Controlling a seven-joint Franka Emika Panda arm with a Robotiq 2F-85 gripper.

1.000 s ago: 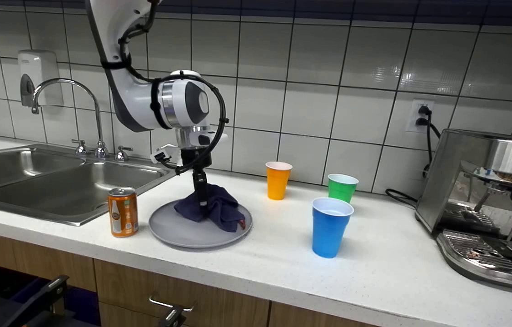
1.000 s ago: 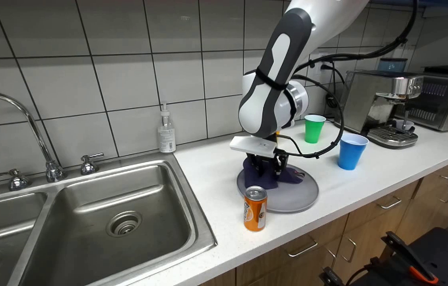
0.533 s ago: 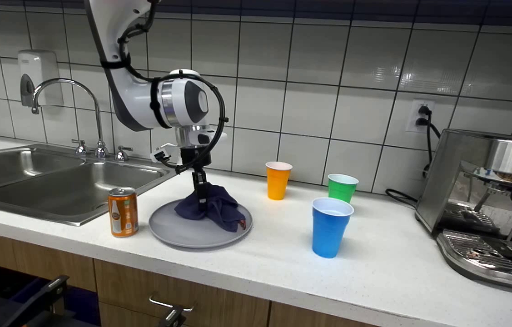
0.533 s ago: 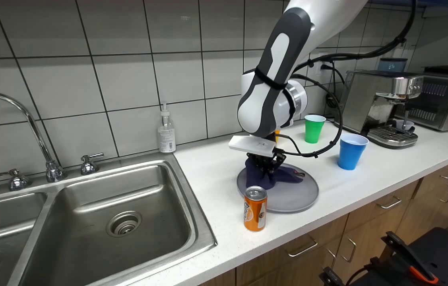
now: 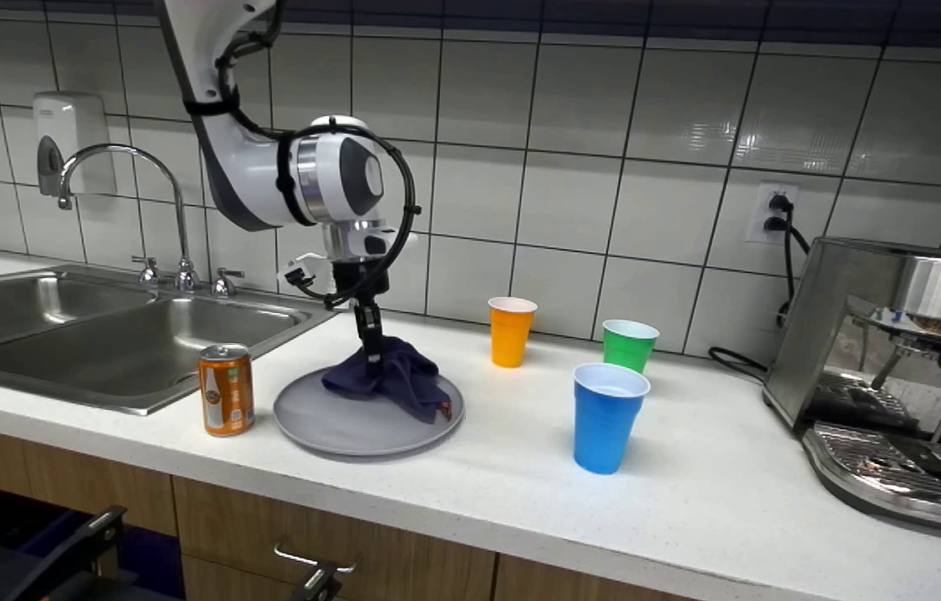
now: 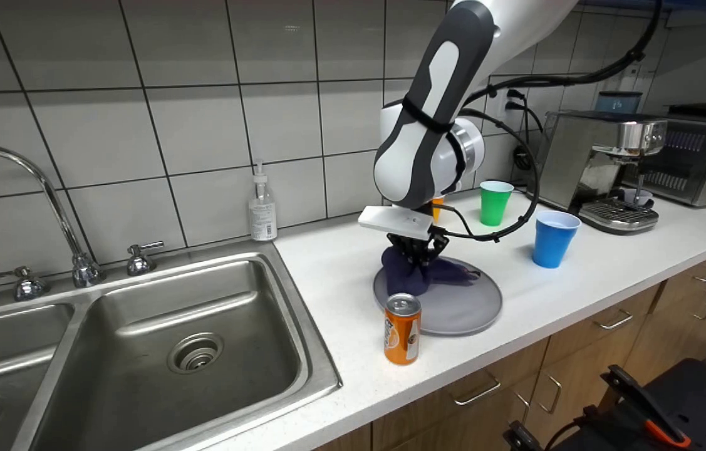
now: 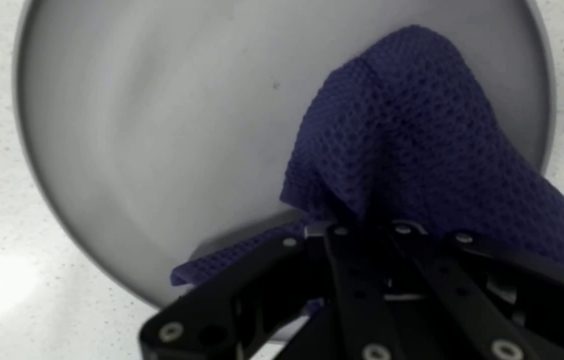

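Black two-fingered claw (image 7: pixel 371 230): pointing down, fingers brought together, clamped on a crumpled navy-blue textured cloth (image 7: pixel 432 135).
Cloth: bunched over a round matte grey plate (image 5: pixel 311 417), spreading from the plate's ten o'clock round to three in an exterior view.
Plate: flat on the white speckled table (image 5: pixel 512 451).
Orange metal can (image 5: pixel 226 392): upright just beside the plate, at nine o'clock.
Tapered orange cup (image 5: pixel 512 335): upright at two o'clock, near the plate.
Tapered green cup (image 5: pixel 628 345): between two and three, partly hidden by a tapered blue cup (image 5: pixel 606 427) at three.
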